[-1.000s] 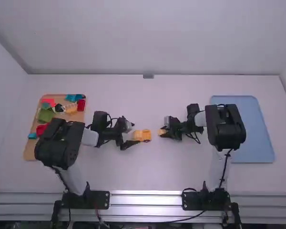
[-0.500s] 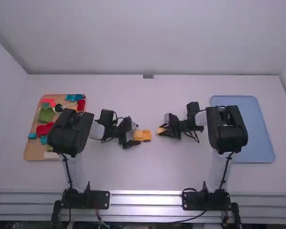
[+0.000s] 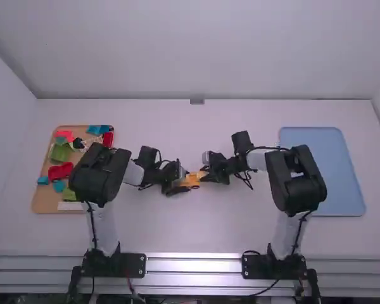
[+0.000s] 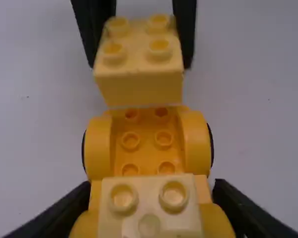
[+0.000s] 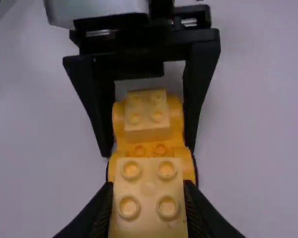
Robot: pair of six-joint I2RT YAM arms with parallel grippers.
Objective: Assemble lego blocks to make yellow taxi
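In the high view, my left gripper [image 3: 182, 183] is at mid-table, around the orange wheeled base [image 3: 192, 182], and my right gripper [image 3: 205, 174] is just right of it. The left wrist view has the left gripper [image 4: 150, 191] shut on the sides of the orange base [image 4: 146, 141]; one pale yellow block [image 4: 149, 210] sits on the base's near part. My right gripper [image 5: 148, 191] is shut on a second pale yellow block [image 5: 148, 198], studs up. That block [image 4: 139, 82] hangs over the base's other end, whose studs are bare in the middle.
A brown tray [image 3: 43, 201] with red, green, blue and other coloured pieces lies on the left, partly behind the left arm. A blue tray [image 3: 348, 190] lies on the right, partly behind the right arm. A wall stands behind the white table [image 3: 196, 228].
My right gripper has moved left with its pale yellow block, up to the orange base. My left gripper has shifted right and closed in around the base.
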